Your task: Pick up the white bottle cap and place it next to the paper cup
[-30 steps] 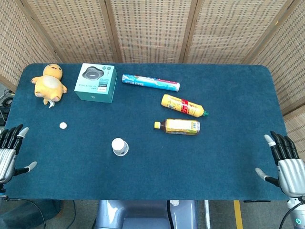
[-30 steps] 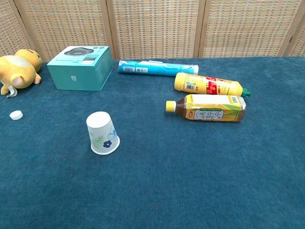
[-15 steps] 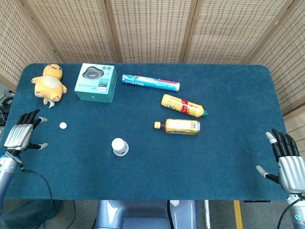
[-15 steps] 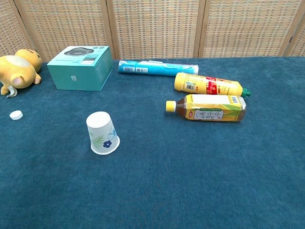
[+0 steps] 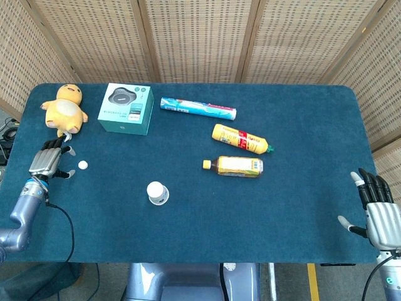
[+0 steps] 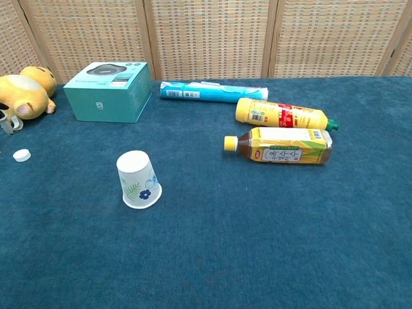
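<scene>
A small white bottle cap lies on the blue table at the left. The paper cup stands upside down, right of the cap and nearer the front. My left hand hovers just left of the cap with its fingers apart and nothing in it; in the chest view only a fingertip shows at the left edge. Off the table's right front corner my right hand is open and empty.
A yellow plush toy and a teal box lie behind the cap. A blue tube, a yellow bottle and a tea bottle lie at centre right. Wicker screens stand behind the table.
My left hand has moved from the front left edge forward and inward, ending beside the cap. The right hand dropped slightly. Objects have not moved.
</scene>
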